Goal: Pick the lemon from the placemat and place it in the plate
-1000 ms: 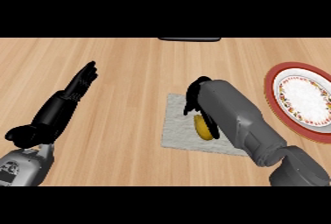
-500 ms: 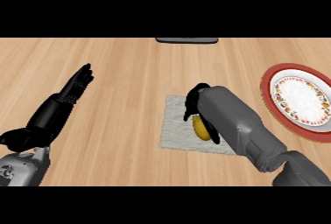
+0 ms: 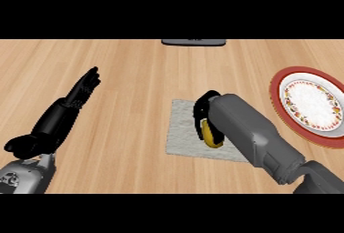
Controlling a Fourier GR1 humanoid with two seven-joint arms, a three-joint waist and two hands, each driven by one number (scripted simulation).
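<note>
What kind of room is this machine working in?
Probably a kitchen or dining spot: a wooden counter holds a red-rimmed plate and a pale placemat with a lemon on it.

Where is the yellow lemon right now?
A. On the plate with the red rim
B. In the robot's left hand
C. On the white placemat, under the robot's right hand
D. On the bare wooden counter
C. The lemon lies on the white placemat, with the right robot hand curled over it; the red-rimmed plate sits apart at the right, without it.
</note>
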